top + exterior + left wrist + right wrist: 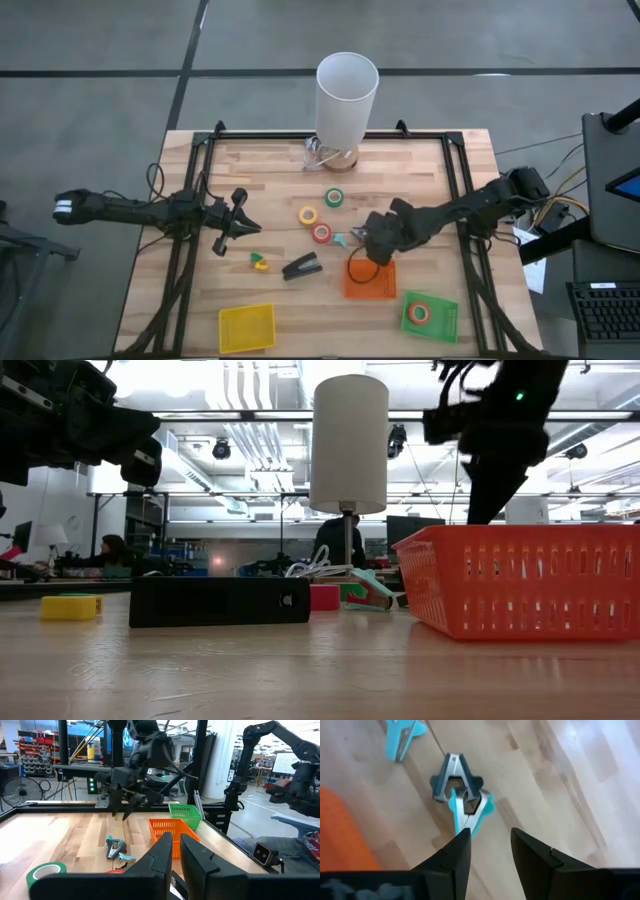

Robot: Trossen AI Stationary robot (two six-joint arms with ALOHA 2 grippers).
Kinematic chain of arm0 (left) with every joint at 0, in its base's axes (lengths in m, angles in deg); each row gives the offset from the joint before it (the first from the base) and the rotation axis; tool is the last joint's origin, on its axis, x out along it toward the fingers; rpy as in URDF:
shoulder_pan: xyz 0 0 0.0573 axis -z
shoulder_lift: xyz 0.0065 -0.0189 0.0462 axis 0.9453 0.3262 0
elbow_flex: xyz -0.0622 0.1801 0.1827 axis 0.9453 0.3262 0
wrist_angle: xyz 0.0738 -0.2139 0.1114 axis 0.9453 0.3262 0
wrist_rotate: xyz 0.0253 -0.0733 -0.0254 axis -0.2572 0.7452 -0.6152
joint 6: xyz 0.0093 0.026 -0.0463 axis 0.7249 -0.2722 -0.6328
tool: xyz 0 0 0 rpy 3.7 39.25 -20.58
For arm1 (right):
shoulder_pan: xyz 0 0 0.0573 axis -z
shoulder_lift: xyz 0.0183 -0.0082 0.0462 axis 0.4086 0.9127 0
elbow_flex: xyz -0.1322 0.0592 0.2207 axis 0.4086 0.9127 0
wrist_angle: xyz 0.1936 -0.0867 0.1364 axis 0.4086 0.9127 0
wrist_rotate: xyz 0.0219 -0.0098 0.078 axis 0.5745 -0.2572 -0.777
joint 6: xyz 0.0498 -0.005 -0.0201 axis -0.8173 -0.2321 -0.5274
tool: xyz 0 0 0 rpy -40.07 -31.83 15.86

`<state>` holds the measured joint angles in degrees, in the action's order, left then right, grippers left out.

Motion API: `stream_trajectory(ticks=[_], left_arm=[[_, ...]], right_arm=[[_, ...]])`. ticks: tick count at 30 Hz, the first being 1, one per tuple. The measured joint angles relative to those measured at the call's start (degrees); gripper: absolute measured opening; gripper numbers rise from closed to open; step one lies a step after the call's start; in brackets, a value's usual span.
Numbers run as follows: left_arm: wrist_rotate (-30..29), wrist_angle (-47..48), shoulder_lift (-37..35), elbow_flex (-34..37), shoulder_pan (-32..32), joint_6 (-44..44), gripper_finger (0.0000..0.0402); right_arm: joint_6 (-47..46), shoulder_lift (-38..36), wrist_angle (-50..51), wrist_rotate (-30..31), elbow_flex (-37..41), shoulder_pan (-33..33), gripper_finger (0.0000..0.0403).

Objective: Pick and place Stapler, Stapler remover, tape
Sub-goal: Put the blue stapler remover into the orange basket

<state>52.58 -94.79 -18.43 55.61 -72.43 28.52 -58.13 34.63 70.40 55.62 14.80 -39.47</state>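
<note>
The black stapler (302, 267) lies on the table near the middle; it also shows in the low view (220, 601). A green (334, 198), a yellow (309, 214) and a red tape roll (321, 233) lie flat behind it. Another red roll (420, 313) lies in the green basket (446, 322). The teal and silver staple remover (461, 795) lies on the wood just beyond my right gripper (490, 851), which is open, points down and touches nothing. My left gripper (240, 216) hovers at the table's left, shut and empty.
An orange basket (371, 283) stands just near of my right gripper, and a yellow basket (246, 327) at the front left. A small yellow piece (260, 262) lies left of the stapler. A tall white cylinder (347, 95) stands at the far edge. A second teal piece (402, 735) lies beside the remover.
</note>
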Motion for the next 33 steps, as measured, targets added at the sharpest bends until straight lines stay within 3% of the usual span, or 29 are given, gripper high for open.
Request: stream_trajectory(ticks=[15, 33], left_arm=[[0.0, 0.0, 0.0, 0.0, 0.0, 0.0, 0.0039], [0.0, 0.0, 0.0, 0.0, 0.0, 0.0, 0.0039]], right_arm=[[8.9, -0.1, -13.5, -9.5, 8.0, 10.1, 0.0132], [9.1, -0.1, -18.3, -11.1, 11.0, 11.2, 0.0132]])
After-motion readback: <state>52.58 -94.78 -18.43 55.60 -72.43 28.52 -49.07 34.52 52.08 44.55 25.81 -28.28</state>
